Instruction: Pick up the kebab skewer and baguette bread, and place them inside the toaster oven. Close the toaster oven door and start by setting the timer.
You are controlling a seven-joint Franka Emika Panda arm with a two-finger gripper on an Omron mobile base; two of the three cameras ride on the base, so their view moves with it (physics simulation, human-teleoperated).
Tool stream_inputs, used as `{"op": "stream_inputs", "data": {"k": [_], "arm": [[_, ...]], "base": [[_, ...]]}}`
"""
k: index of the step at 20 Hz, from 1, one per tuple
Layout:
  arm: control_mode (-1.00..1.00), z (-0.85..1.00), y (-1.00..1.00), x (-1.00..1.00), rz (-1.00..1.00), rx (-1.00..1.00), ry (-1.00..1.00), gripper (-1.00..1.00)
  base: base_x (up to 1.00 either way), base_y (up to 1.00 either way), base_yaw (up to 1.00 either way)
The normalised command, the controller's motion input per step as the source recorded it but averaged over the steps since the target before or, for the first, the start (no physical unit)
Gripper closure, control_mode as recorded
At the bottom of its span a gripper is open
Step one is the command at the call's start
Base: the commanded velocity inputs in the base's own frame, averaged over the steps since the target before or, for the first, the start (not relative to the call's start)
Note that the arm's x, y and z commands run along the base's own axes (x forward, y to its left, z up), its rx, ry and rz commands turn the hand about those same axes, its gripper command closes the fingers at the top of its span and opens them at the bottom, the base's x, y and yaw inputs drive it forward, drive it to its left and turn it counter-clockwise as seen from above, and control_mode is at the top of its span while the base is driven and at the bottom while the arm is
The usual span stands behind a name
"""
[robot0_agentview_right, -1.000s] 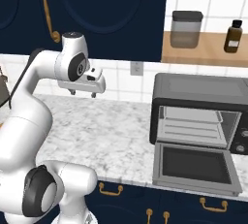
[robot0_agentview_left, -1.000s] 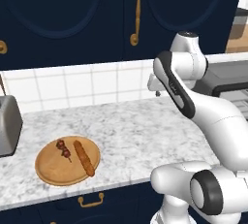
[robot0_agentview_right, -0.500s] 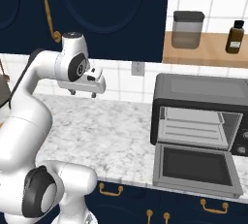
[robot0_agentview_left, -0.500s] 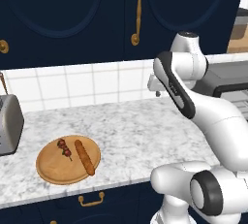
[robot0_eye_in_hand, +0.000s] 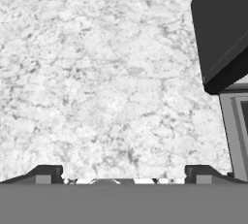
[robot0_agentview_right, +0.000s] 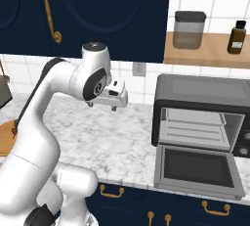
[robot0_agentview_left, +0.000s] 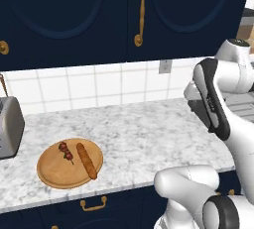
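Observation:
On the round wooden board (robot0_agentview_left: 49, 173) at the left of the counter lie the kebab skewer (robot0_agentview_left: 66, 152) and the baguette bread (robot0_agentview_left: 86, 160), side by side. The toaster oven (robot0_agentview_right: 200, 90) stands at the counter's right end, and its top corner also shows in the hand view (robot0_eye_in_hand: 223, 29). The toaster oven door (robot0_agentview_right: 197, 165) hangs open and flat, its edge reaching into the hand view (robot0_eye_in_hand: 237, 136). My gripper (robot0_agentview_right: 101, 106) hovers open and empty over bare marble between board and oven. Its fingertips (robot0_eye_in_hand: 46, 172) stand wide apart.
A silver pop-up toaster (robot0_agentview_left: 7, 126) stands at the far left. A wooden shelf above the oven carries a jar (robot0_agentview_right: 189, 30) and a brown bottle (robot0_agentview_right: 237, 37). Dark blue cabinets with brass handles (robot0_agentview_left: 140, 12) hang over the tiled wall.
The arm has swung to the right, toward the toaster oven. The board, skewer and baguette have stayed put, and the gripper stays open.

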Motion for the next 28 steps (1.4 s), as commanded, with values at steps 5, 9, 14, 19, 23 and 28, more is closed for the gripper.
{"op": "stream_inputs", "data": {"k": [5, 9, 14, 19, 23, 28], "arm": [[-1.0, 0.0, -0.77, -0.01, 0.0, 0.0, -0.12, -1.0], [-1.0, -0.16, -0.75, 0.06, 0.0, 0.0, -0.23, -1.0], [-1.0, -0.34, -0.85, 0.0, 0.0, 0.0, -0.28, -1.0], [-1.0, -0.36, -0.88, 0.0, 0.0, 0.0, -0.24, -1.0], [-1.0, -0.11, -0.75, 0.15, 0.0, 0.03, -0.16, -1.0], [-1.0, 0.0, -0.74, 0.2, 0.0, 0.0, -0.08, -1.0]], "base": [[0.0, 0.0, 0.0], [0.0, 0.0, 0.0], [0.0, 0.0, 0.0], [0.0, 0.0, 0.0], [0.0, 0.0, 0.0], [0.0, 0.0, 0.0]]}}
